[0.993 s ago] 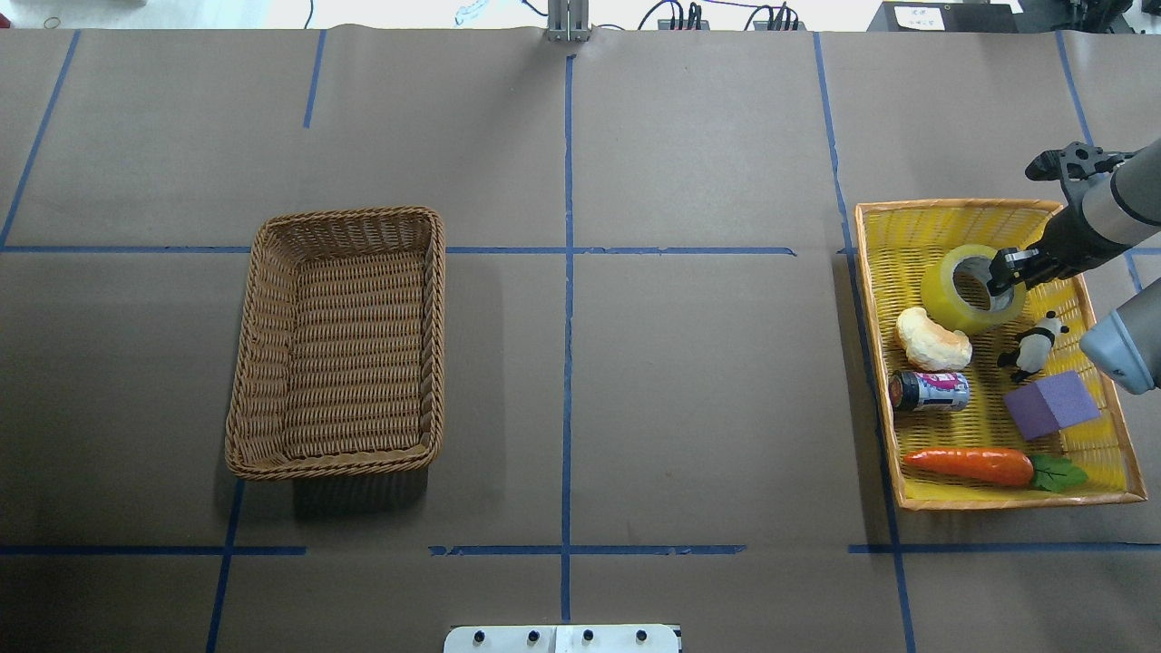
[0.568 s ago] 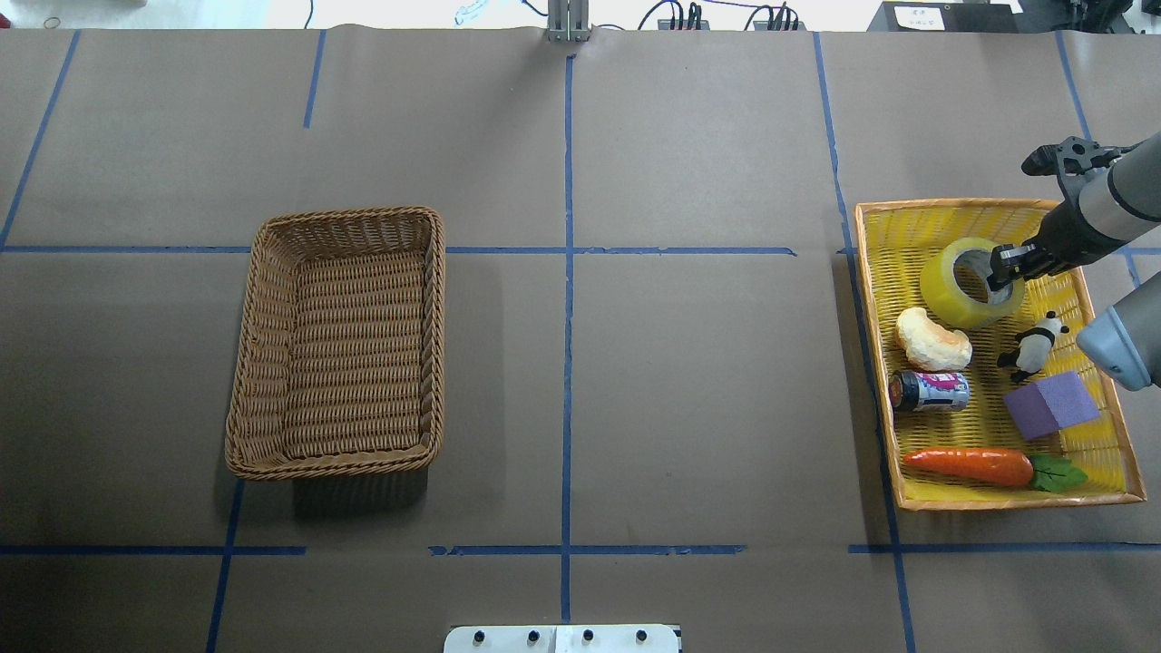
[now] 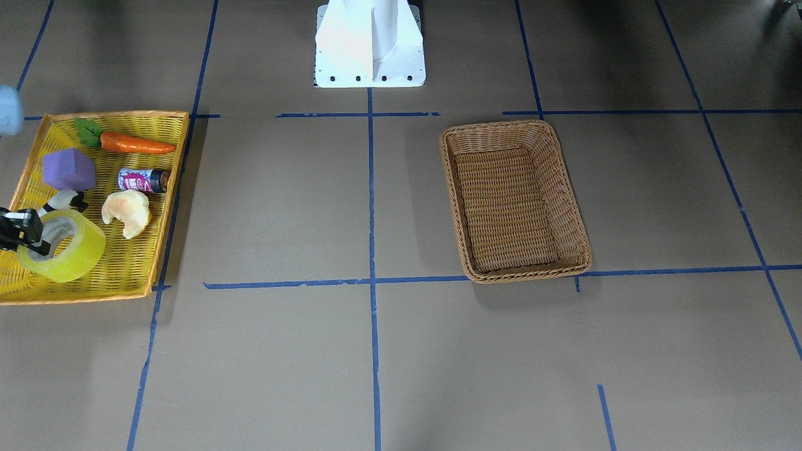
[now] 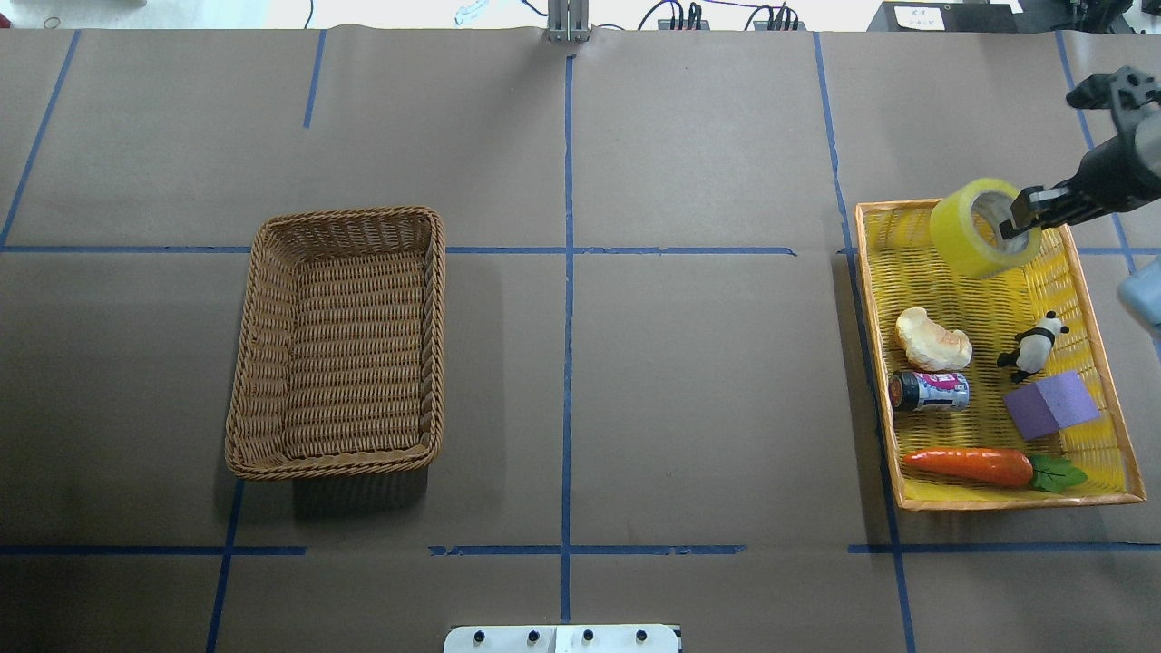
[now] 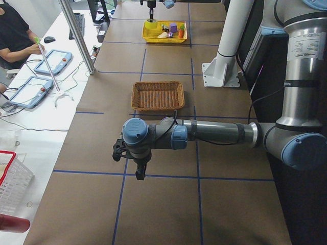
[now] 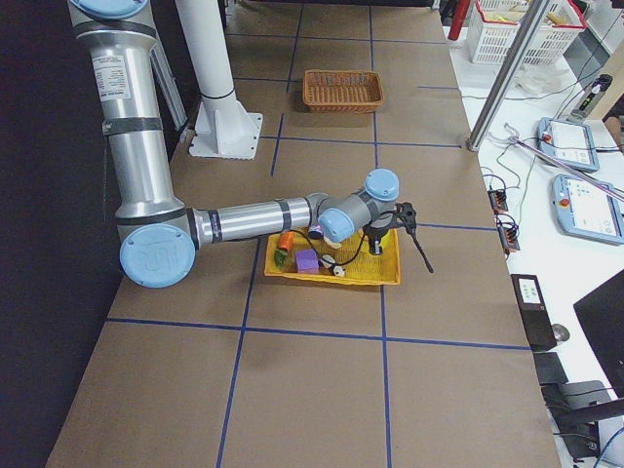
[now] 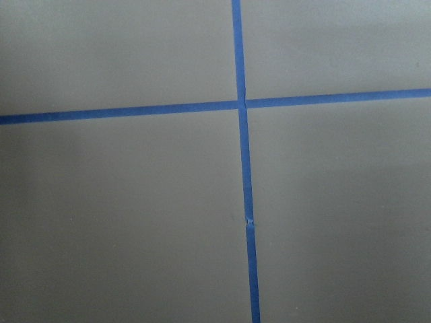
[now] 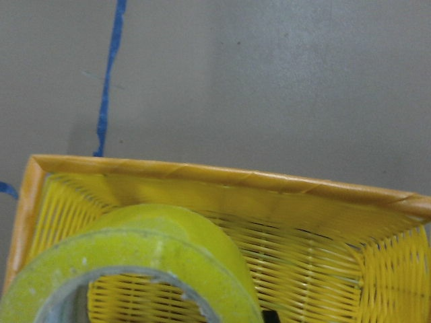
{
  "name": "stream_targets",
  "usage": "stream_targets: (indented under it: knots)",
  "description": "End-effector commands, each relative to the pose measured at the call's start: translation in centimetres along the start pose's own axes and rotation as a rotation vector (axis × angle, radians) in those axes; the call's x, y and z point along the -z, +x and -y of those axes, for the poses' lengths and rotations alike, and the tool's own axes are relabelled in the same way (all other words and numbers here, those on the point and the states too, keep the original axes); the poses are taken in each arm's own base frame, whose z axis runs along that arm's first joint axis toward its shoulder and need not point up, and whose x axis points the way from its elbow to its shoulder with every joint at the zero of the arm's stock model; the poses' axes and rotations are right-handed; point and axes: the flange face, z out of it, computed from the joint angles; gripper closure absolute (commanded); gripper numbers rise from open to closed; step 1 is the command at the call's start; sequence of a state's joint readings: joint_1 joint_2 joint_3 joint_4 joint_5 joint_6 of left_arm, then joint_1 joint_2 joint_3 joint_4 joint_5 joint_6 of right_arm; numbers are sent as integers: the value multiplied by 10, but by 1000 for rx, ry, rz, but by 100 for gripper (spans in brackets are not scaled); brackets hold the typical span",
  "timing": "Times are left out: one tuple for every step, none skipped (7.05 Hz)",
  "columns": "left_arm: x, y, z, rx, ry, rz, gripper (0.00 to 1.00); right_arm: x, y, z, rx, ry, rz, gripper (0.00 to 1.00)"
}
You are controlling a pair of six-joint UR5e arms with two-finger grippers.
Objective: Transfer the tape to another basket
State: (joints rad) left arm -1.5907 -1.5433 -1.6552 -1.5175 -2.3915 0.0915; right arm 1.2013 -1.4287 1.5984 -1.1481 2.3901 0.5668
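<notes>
Reference: the yellow tray [image 4: 1016,501], on my right side of the brown paper-covered table [image 4: 689,363].

Near end of the tray: a toy carrot [image 4: 970,464] lies across it, its green leaf toward the tray's right rim.

Farther in: a purple block [image 4: 1052,404] sits by the right rim, and a small can [image 4: 930,391] lies on its side by the left rim.

Mid-tray: a toy panda [image 4: 1034,345] stands on the right, with a pale, peel-like toy food piece [image 4: 932,339] on the left. The two are apart.

Level with the tray, well apart to its left: the basket [image 4: 340,354], brown wicker, long side running near to far.

Far end of the tray: my right gripper [image 4: 1020,222] is clamped on the wall of the tape [image 4: 961,245], one finger inside the grey core and one outside. I hold the roll tilted over the tray. Seen from overhead, its outline crosses the far rim. My right wrist camera shows the roll's yellow-green edge [image 8: 155,249] against the tray's far wall.

Beyond the basket from the tray: my left gripper [image 5: 139,173] hangs over the table. I cannot tell whether it is open or closed, since only the left-end camera shows it. My left wrist camera sees only crossing blue lines [image 7: 242,106] on the paper.
</notes>
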Motion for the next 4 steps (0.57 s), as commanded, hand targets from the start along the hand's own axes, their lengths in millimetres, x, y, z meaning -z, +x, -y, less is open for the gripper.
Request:
stream_targets:
  knots:
    - [11,11,15,-21,22,-3,0,36,-17,4,-70,13,93,100]
    - [17,25,22,2,39,-63,0,51,-40,6,-142,34,116,100]
    - [35,54,36,74,70,-103,0,64,-59,3,-185,63,151,100]
    - [35,93,41,83,71,-114,0,63,-79,-3,-231,81,205,100]
